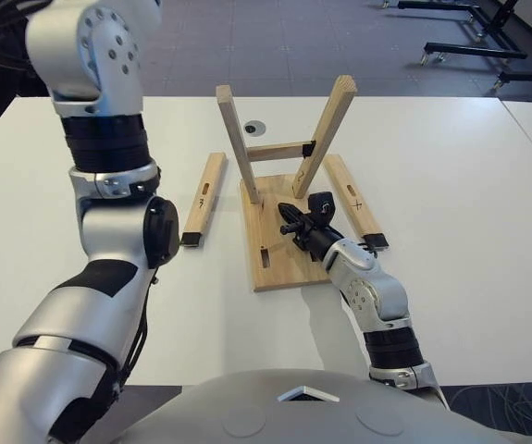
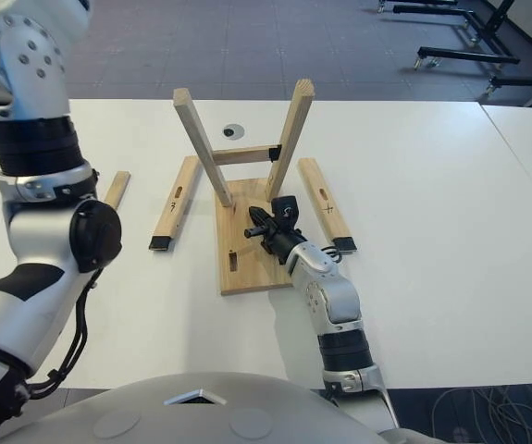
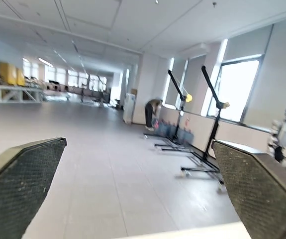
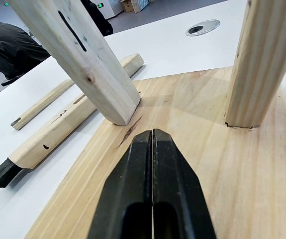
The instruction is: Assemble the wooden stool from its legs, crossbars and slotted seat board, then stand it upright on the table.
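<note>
One slotted seat board (image 1: 279, 259) is laid flat on the white table (image 1: 469, 185), in the middle of the frame. Four legs are counted. Two are stuck upright in the board and lean apart like a V toward the top of the frame: the left standing leg (image 1: 238, 143) and the right standing leg (image 1: 326, 139). One fitted crossbar (image 1: 279, 151) is set between them. Two more legs are laid flat on the table: the left loose leg (image 1: 203, 199) just beside the board's left edge, and the right loose leg (image 1: 353, 196) just beside its right edge. One loose crossbar (image 2: 115, 190), thinner, is seen farther left.

The right gripper (image 4: 152, 133) is held low over the seat board, near the feet of the two standing legs. Its fingers are pressed tight together and nothing is pinched. Whether the wood is touched cannot be told.

The left gripper (image 3: 139, 144) is lifted up and pointed at the room behind the table. Its pads (image 3: 23, 184) are spread wide, and nothing is held between them.
</note>
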You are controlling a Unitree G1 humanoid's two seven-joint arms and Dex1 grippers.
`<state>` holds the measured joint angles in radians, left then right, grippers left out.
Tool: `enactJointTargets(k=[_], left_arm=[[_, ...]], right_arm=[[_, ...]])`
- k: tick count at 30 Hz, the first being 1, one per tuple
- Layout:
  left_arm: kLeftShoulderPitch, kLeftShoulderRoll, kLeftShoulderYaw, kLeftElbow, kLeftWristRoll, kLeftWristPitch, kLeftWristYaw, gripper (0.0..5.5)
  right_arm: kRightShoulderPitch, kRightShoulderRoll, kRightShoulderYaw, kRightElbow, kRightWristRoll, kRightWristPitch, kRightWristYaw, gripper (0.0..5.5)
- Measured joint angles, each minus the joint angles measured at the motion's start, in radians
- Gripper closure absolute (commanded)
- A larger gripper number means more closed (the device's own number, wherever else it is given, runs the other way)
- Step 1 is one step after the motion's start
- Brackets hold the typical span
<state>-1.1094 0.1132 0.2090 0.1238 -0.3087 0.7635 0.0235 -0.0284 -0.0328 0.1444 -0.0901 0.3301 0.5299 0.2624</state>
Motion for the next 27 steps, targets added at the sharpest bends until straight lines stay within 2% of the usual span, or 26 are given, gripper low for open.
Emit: enactJointTargets(k=[5, 11, 15, 21, 24, 27], left_arm=[[0.215, -0.123, -0.081, 0.007, 0.014, -0.032, 0.002, 0.13], [0.254, -0.127, -0.119, 0.028, 0.048, -0.113, -0.021, 0.13], [0.207, -0.117, -0.065, 0.049, 0.024, -0.074, -0.012, 0.13], [-0.09, 0.02, 0.08, -0.005, -0.047, -0.001, 0.027, 0.13], [-0.154, 0.107, 0.121, -0.013, -0.07, 0.035, 0.022, 0.13], [-0.125, 0.234, 0.134, -0.008, -0.052, 0.04, -0.016, 0.13]], right_arm=[[0.002, 0.0, 0.004, 0.0, 0.0, -0.007, 0.001, 5.5], [0.006, 0.002, 0.006, 0.008, -0.013, -0.007, 0.0, 5.5], [0.008, 0.005, 0.006, 0.001, -0.014, -0.007, 0.003, 5.5], [0.003, 0.007, 0.003, 0.001, -0.014, -0.01, 0.003, 5.5], [0.0, 0.006, 0.001, 0.004, -0.015, -0.011, 0.003, 5.5], [-0.014, 0.002, -0.022, -0.011, 0.006, 0.017, 0.005, 5.5]])
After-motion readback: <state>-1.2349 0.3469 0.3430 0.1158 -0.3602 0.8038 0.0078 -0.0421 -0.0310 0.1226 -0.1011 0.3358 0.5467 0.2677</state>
